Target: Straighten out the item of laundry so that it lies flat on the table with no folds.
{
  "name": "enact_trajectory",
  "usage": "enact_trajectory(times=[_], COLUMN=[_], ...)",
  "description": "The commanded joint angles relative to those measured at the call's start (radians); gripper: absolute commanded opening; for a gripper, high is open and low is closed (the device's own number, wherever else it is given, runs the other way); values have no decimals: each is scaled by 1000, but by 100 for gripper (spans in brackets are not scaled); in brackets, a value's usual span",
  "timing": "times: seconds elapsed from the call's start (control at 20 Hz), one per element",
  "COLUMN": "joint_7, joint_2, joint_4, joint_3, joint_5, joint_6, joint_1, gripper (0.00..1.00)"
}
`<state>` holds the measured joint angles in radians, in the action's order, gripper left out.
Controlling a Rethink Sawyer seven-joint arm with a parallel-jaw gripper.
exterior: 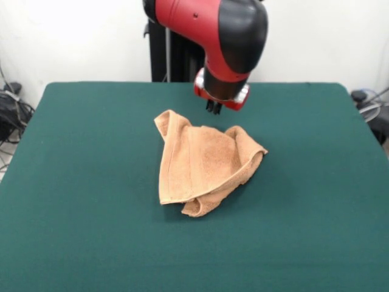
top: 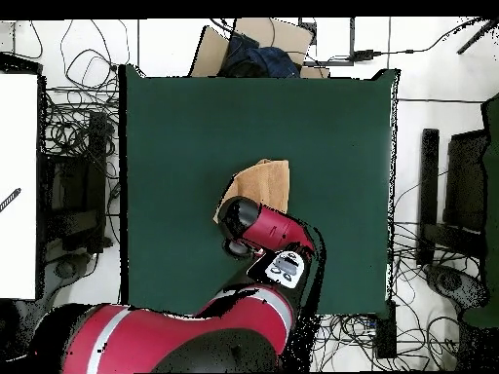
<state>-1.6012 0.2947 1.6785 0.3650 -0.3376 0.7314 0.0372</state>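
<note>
The item of laundry [exterior: 203, 163] is a peach-orange towel lying crumpled and folded over on itself near the middle of the green table [exterior: 73, 182]. One corner rises at its far left, and a rolled fold runs along its right side and near end. In the overhead view the towel [top: 265, 183] shows partly, the arm covering its lower part. My gripper [exterior: 213, 108] hangs just beyond the towel's far edge, above the cloth and holding nothing. Only short dark tips show under the red wrist, so its state is unclear.
The red and black arm [top: 263, 229] reaches over the table's robot-side half in the overhead view. Cables and dark equipment [exterior: 12, 112] lie off the table's sides. A cardboard box [top: 255, 44] sits beyond the table's far edge in the overhead view.
</note>
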Motion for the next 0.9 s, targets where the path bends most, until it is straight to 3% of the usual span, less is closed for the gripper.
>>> enact_trajectory(times=[0.05,0.5,0.9], joint_7=[-173,-148,-129], joint_2=[-14,-25,-63], joint_4=[-60,-143,-204], joint_3=[-136,-119,-127], joint_5=[-21,16,16], joint_6=[33,166,177], joint_1=[-17,-24,-43], gripper=[0,0,0])
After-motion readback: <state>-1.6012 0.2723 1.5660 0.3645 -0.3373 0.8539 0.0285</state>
